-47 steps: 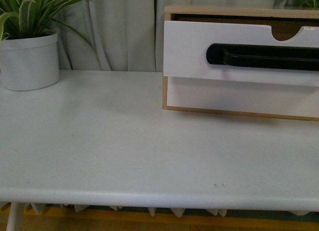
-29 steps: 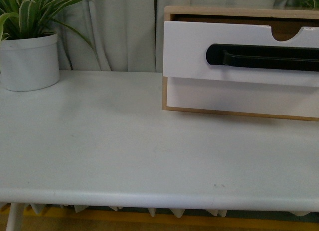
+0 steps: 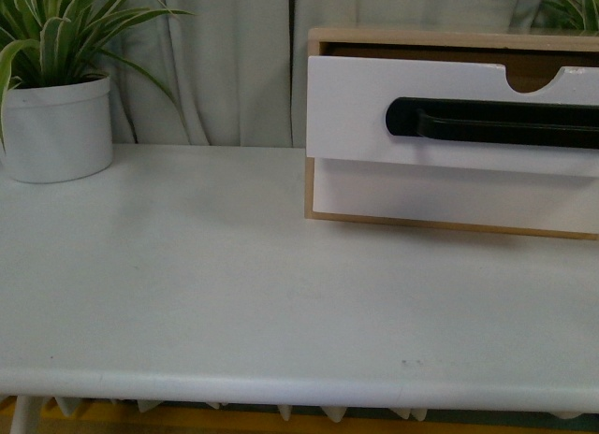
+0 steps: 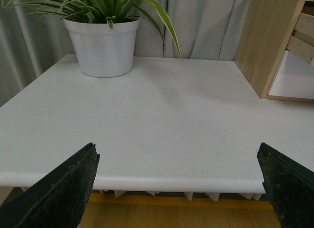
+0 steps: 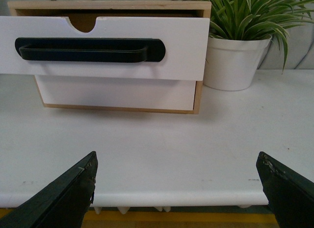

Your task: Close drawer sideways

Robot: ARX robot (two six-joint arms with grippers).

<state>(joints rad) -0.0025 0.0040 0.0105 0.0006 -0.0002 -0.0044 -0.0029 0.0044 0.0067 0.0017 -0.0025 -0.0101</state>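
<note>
The drawer [image 3: 356, 107], white-fronted with a long black bar handle [image 3: 496, 122] and a half-round notch in its top edge, stands pulled out of its light wood frame [image 3: 314, 36] at the back right of the white table [image 3: 234, 284]. It also shows in the right wrist view [image 5: 186, 41] with its handle [image 5: 88, 49]. The frame's side shows in the left wrist view [image 4: 262, 36]. My left gripper [image 4: 179, 181] is open and empty at the table's front edge. My right gripper [image 5: 179, 184] is open and empty, facing the drawer from the table's front edge. Neither arm shows in the front view.
A plain white drawer front [image 3: 449, 195] without a handle sits below the drawer. A white pot with a striped green plant [image 3: 56, 125] stands at the back left. A second potted plant [image 5: 235, 56] stands right of the cabinet. Grey curtains hang behind.
The front view has shifted slightly, so the whole scene sits a little lower in the picture. The drawer stays pulled out as before.
</note>
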